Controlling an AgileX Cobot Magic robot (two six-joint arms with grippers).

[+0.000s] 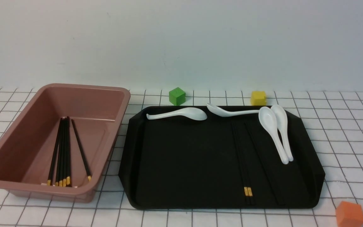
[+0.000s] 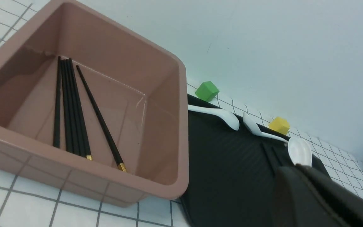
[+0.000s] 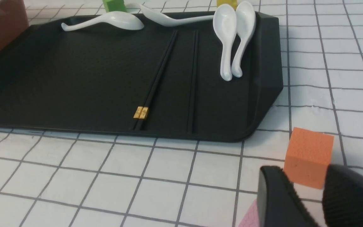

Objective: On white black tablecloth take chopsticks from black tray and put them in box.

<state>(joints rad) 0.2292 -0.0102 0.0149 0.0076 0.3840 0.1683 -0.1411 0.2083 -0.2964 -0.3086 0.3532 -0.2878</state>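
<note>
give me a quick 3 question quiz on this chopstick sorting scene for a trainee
1. True or false: every chopstick is already in the box.
2. How many white spoons lie on the tray?
A) two
B) three
C) four
3. Fill in: the cube nearest the right gripper is ____ in colour.

Key
1. False. A pair with gold bands and at least one more chopstick beside it remain on the tray.
2. C. One spoon at the far left, one at the far middle, and two side by side on the right.
3. Orange: the orange cube sits off the tray on the tablecloth.
</note>
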